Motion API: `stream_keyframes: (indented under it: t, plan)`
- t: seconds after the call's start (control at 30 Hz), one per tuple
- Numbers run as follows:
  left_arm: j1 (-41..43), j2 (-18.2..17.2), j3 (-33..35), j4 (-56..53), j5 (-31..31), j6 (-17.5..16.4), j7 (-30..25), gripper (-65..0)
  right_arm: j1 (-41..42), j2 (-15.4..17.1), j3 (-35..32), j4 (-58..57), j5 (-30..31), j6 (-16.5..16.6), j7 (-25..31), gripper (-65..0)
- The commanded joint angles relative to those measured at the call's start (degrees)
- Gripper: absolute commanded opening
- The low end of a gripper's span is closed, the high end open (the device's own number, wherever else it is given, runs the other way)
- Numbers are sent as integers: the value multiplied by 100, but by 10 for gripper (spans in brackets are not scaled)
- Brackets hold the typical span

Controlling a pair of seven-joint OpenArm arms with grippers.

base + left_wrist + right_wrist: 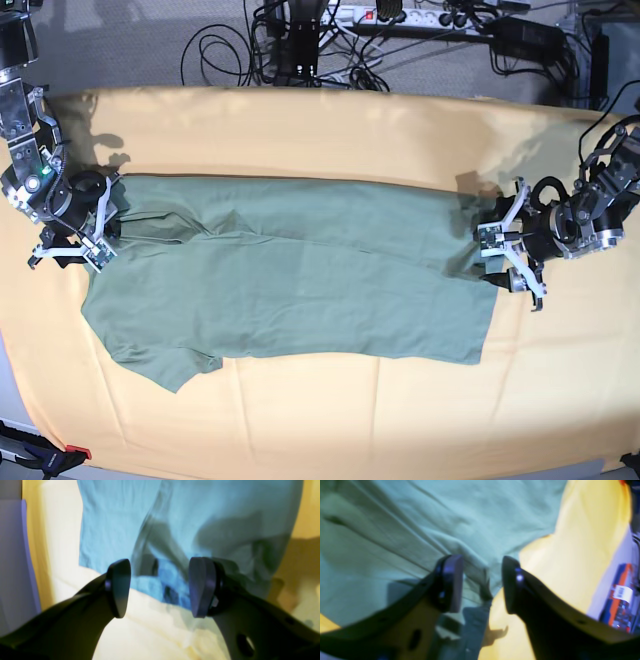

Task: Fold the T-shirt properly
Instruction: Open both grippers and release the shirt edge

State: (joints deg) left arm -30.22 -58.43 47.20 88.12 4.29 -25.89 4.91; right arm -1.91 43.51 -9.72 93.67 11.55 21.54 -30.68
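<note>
Front edge: you see bare yellow-orange cloth [300, 420] nearest the base camera, running the full width and covering the whole table.
Right gripper [88, 228]: at the far left of the base view, you see it sitting at the shirt's left end, by the upper corner. Its wrist view shows both fingers spread apart with a gap between them; green fabric lies below and behind the pads, and nothing is pinched. It is released.
Right wrist view: you see wrinkled green fabric filling the left and top, yellow cloth on the right, and the shirt's edge running down between the two fingers.
T-shirt [290, 280]: it lies flat in the middle, stretched sideways as a long band, already doubled over lengthwise. A sleeve [165, 362] sticks out at the lower left. A few soft creases cross the upper layer.
Left gripper [510, 252]: at the right of the base view, you see it at the shirt's right edge, near the upper corner. Its wrist view shows the fingers wide apart, hovering over the hem, with fabric between and beyond them but not clamped. It is released.
Background: cables [300, 40] and a power strip [400, 14] lie on the floor beyond the table's far edge.
</note>
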Motion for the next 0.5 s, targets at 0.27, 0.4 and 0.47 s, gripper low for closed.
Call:
stream_keyframes:
  t: [0.27,0.4,0.47]
  plan:
    - [-568,-525,-83,323,-433,-201,11,-277,83,509,83,614,750,151,-654,-320]
    - [-699,-750,-83,485,-509,-302,9,-277,79,800,85,1187,1150,297,-1043,-320]
    - [-708,-822,-83,505,-555,-317,7,-277,79,942,85,1410,1552,466,-1300,-320]
